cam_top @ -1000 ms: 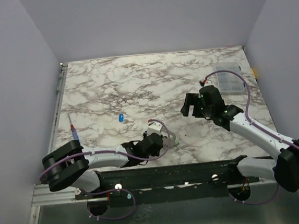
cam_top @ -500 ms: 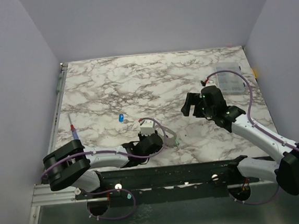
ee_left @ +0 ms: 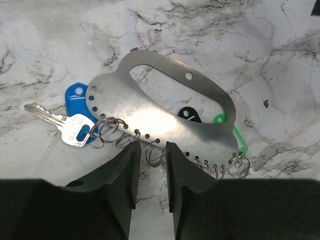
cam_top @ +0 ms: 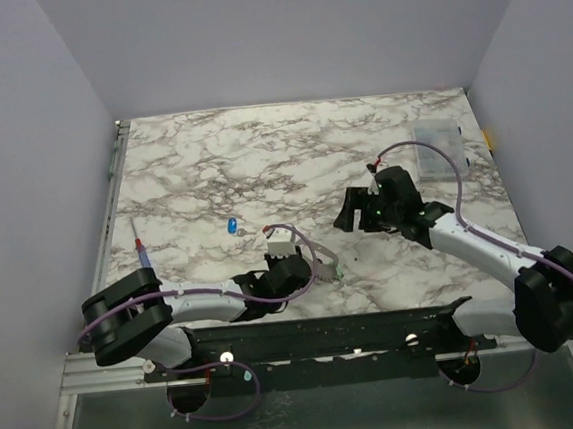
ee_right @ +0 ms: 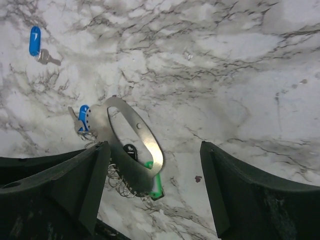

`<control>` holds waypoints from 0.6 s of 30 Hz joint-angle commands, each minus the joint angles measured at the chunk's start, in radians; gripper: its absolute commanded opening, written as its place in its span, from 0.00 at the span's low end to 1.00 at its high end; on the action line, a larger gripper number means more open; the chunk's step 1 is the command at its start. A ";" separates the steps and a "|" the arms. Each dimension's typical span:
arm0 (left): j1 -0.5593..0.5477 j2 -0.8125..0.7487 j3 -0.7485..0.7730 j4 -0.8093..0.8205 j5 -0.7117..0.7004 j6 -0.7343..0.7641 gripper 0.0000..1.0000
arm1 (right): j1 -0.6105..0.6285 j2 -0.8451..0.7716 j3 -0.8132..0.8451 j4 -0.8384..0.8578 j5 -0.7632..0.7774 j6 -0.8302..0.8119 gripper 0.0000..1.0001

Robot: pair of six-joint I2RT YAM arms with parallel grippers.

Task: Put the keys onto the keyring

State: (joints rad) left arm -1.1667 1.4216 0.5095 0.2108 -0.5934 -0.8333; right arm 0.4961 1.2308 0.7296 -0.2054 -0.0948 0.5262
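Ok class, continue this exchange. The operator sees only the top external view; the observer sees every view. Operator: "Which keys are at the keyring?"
Observer: The left wrist view shows a blue key, a black key and a green key at the keyring.
Operator: How does the left end effector stand?
Observer: The left end effector has its jaws narrowly apart around a small ring. I cannot tell whether they pinch it.
Operator: And the right?
Observer: The right end effector is wide open, with the keyring framed between its jaws.
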 commanded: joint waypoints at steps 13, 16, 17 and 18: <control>0.003 -0.021 -0.037 -0.001 0.047 -0.101 0.36 | 0.003 0.289 -0.039 0.138 -0.436 -0.007 0.64; 0.010 -0.018 -0.053 0.030 0.056 -0.107 0.34 | 0.004 0.316 -0.050 0.151 -0.448 0.000 0.59; 0.014 -0.017 -0.057 0.037 0.061 -0.107 0.33 | 0.003 0.325 -0.053 0.156 -0.451 0.001 0.59; 0.015 -0.018 -0.062 0.045 0.066 -0.106 0.33 | 0.004 0.332 -0.058 0.162 -0.453 0.004 0.57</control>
State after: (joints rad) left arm -1.1629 1.4101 0.4759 0.1993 -0.5606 -0.9218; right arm 0.4961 1.5345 0.6933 -0.0887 -0.4889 0.5236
